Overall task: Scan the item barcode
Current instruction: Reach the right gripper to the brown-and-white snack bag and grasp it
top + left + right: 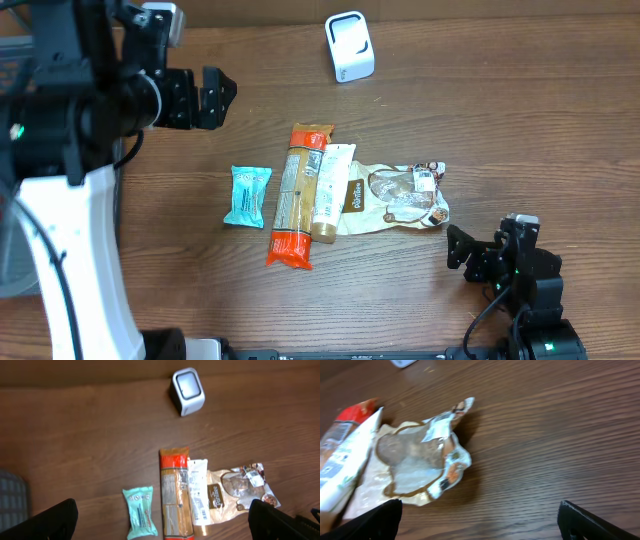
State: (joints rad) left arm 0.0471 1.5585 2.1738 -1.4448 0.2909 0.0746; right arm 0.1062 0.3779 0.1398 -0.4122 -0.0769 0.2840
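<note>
While the right pincer (482, 235) gapes empty (left (225, 95) too), the snack bag (400, 200) lies near.

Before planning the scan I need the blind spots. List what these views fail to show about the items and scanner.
- Barcodes: overhead, print on the teal packet, orange pack, white tube and clear bag is too small to read.
- Orange pack: left wrist view, lower end cut off by the bottom edge.
- Scanner: right wrist view, only a corner at the top edge.
</note>
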